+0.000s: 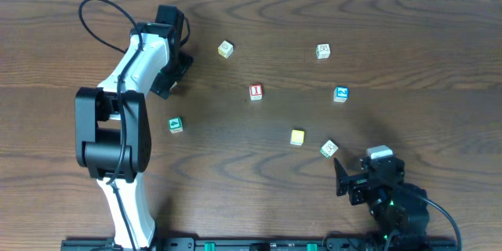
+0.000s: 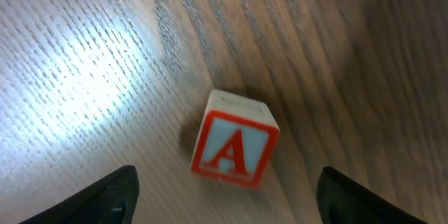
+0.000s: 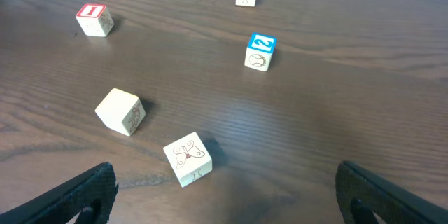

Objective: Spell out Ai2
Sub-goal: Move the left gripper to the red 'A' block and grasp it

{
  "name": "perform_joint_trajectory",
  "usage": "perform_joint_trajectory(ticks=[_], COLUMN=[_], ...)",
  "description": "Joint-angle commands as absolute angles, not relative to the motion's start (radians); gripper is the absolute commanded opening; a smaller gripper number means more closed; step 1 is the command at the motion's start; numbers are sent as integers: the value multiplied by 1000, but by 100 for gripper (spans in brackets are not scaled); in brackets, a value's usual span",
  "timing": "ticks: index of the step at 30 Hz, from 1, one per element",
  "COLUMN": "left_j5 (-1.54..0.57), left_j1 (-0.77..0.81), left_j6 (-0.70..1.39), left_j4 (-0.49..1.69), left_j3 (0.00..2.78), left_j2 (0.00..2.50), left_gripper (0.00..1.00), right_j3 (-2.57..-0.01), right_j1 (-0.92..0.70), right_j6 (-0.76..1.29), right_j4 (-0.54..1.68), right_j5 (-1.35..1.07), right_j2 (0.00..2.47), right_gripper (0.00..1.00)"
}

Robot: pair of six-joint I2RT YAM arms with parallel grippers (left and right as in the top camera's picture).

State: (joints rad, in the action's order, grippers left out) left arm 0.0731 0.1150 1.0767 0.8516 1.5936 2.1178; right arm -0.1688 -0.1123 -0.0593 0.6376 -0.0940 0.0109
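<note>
A block with a red letter A [image 2: 234, 147] lies tilted on the wood between my left gripper's open fingers [image 2: 227, 208], apart from both. In the overhead view the left gripper [image 1: 176, 73] is at the back left and hides that block. A red I block [image 1: 256, 91] sits mid-table and also shows in the right wrist view [image 3: 93, 19]. A blue 2 block [image 1: 340, 94] sits to its right and shows in the right wrist view too [image 3: 260, 50]. My right gripper [image 1: 343, 177] is open and empty at the front right [image 3: 231, 206].
Other blocks are scattered: a green one [image 1: 175, 125], a yellow one [image 1: 296, 136], a butterfly block [image 1: 329, 148] just ahead of the right gripper [image 3: 187, 157], and two pale ones at the back [image 1: 226, 49] [image 1: 323, 51].
</note>
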Motion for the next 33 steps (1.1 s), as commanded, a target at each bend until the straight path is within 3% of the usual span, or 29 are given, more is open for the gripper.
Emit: perform_joint_trajectory(ticks=[1,10,20,33], left_j5=[53,31,28,36], left_j1=[94,75,75,80], left_j6=[1083,1047,1031,928], left_j4=[838,806,805,820], left_j3=[1605,1605,1605,1605], left_j2=[2149,2173,2173,2173], left_gripper=[80,73,45,23], right_j3=[-156,-156,-156,-156], right_j1=[-105,-105,-105,-105], right_j6=[-57,-57,-57,-57], right_j4=[640,640,640,640], right_j5=[-101,-101,-101,-101], right_j2=[6,6,6,6], right_gripper=[99,99,99,99])
